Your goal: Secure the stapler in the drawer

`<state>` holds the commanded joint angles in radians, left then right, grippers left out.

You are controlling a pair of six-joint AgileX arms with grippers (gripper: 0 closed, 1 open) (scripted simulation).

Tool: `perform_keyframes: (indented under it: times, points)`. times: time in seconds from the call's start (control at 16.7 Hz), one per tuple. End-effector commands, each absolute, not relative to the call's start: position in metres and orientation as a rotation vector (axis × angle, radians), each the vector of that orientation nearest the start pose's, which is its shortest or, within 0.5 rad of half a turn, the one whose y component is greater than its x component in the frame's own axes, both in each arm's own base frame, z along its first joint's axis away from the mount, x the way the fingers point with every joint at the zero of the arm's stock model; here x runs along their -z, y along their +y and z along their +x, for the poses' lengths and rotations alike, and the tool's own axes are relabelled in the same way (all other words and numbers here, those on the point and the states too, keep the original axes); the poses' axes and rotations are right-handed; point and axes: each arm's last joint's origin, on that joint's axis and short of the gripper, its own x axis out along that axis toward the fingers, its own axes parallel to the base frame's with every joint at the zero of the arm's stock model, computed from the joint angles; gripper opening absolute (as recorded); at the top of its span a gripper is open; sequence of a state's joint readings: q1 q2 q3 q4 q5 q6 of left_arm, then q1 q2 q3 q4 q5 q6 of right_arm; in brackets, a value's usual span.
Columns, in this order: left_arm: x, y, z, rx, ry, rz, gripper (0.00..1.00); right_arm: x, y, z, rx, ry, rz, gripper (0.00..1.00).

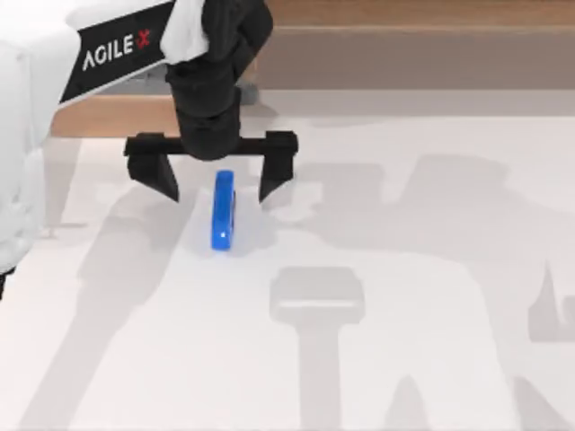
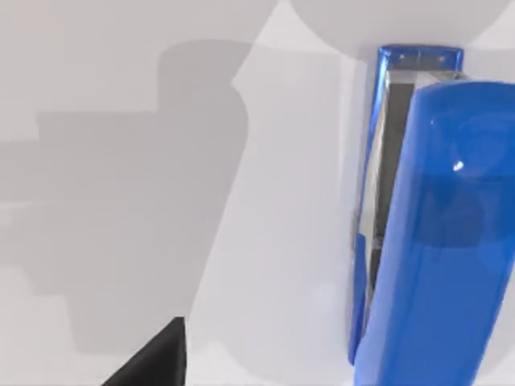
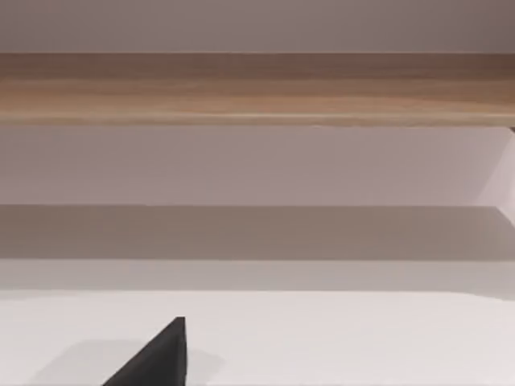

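- While the left gripper (image 1: 218, 189) hangs over the table (image 1: 431, 269) with its two black fingers (image 1: 153, 175) spread wide, the stapler (image 1: 223, 209) lies flat on the white top between them.
- Neither finger touches the stapler; one stands off to its left side and the other close by its right side in the top view.
- Lying lengthwise from the far edge toward the near edge, the stapler is a narrow blue bar with a small white spot near its nearer end.
- It sits in the left half of the table, a little way out from the wooden shelf (image 1: 404, 45) that runs along the far edge.
- From the left wrist, the stapler (image 2: 434, 241) looms close: a rounded blue top, a blue base under it and a grey strip between the two.
- One black fingertip (image 2: 157, 362) shows in that view, well apart from the stapler, over bare table (image 2: 121, 80).
- From the right wrist, a long wooden rail (image 3: 257, 88) crosses the view above a pale recess, with white table (image 3: 362, 338) nearer the camera.
- A black fingertip (image 3: 157, 362) of the right gripper shows there; I cannot tell whether that gripper is spread or pressed together.
- Broad grey shadows of the arms fall across the table at the middle and right.
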<state>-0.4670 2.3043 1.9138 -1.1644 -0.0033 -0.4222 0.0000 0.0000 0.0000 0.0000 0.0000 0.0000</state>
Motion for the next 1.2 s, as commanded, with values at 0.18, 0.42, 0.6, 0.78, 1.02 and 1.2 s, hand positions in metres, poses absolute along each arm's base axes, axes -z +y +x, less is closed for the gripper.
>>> perform_keyframes:
  times: [0.18,0.42,0.6,0.78,1.02,1.2]
  points:
    - [-0.157,-0.201,0.408,0.025,1.558,0.029,1.0,-0.16,-0.001,0.106,0.0,0.0,0.0,1.0]
    - [-0.156,-0.199,0.409,0.023,1.559,0.027,1.0,-0.16,-0.001,0.106,0.0,0.0,0.0,1.0]
    - [-0.135,-0.2,0.409,0.025,1.558,0.029,1.0,-0.16,-0.001,0.106,0.0,0.0,0.0,1.0]
    - [-0.11,-0.2,0.409,0.025,1.556,0.028,1.0,-0.16,-0.001,0.106,0.0,0.0,0.0,1.0]
    - [-0.107,-0.2,0.409,0.025,1.558,0.029,1.0,-0.16,-0.001,0.106,0.0,0.0,0.0,1.0]
    - [-0.107,-0.2,0.409,0.025,1.558,0.029,0.77,-0.16,-0.001,0.106,0.0,0.0,0.0,1.0]
